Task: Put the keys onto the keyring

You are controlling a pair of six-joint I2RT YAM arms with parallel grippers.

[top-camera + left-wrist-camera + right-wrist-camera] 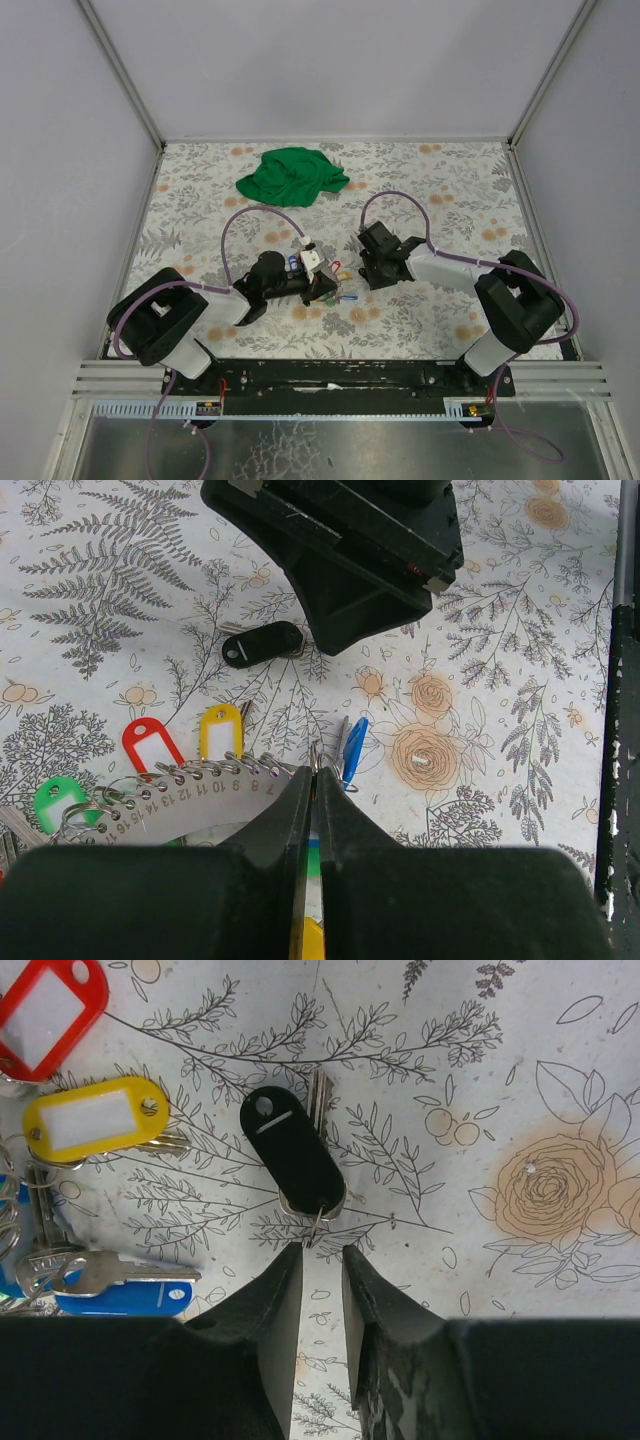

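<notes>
My left jaws pinch the keyring [316,755]; right jaws narrowly parted. Closing crooked could flick the black key [292,1160] at twelve o'clock away.

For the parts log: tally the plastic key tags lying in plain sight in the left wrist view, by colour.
red tag: 1
yellow tag: 1
green tag: 1
blue tag: 1
black tag: 1
Total: 5
The yellow sliver and green sliver lower down are too hidden to count.
</notes>
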